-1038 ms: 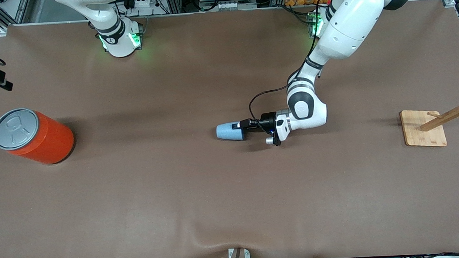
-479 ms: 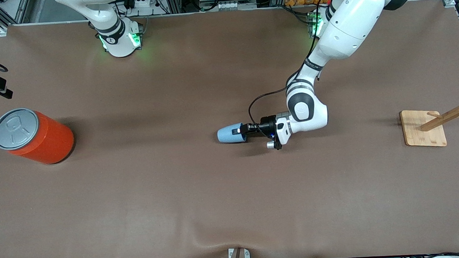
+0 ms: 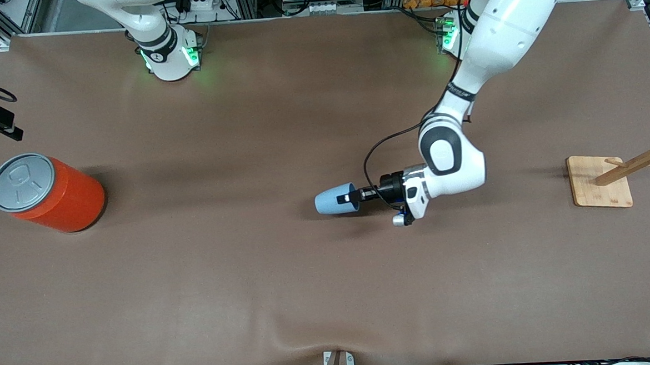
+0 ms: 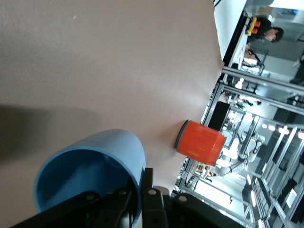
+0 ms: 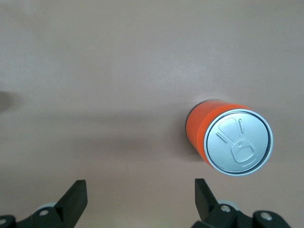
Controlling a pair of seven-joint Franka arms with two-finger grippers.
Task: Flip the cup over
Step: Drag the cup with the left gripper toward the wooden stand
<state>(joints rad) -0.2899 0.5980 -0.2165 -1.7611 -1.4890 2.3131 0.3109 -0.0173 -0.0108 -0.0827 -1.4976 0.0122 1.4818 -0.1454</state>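
Light-blue plastic is what you have in the left gripper [image 3: 354, 196]: the cup [image 3: 335, 199] sits just left of the front view's centre, its long axis running almost level across the frame, base pointing toward the right arm's end of the surface [image 3: 252, 275] and mouth facing back at the wrist. In the left wrist view you see the deeper blue inside of the cup [image 4: 90, 178] with one of the black fingers [image 4: 151, 199] on the outside of the rim and the other reaching into the mouth, so the fingers are closed on the cup's wall. Your left forearm comes down from the upper right of the front view, bends at the elbow, and the hand lies roughly horizontal, pointing toward the orange can [image 3: 46, 192] at the frame's left. I judge the cup still on its side, so the turn hangs on rolling that wrist until the axis stands vertical. Your right gripper [image 5: 140, 202] waits over the surface near the orange can [image 5: 231, 140], its fingers spread wide and holding nothing.
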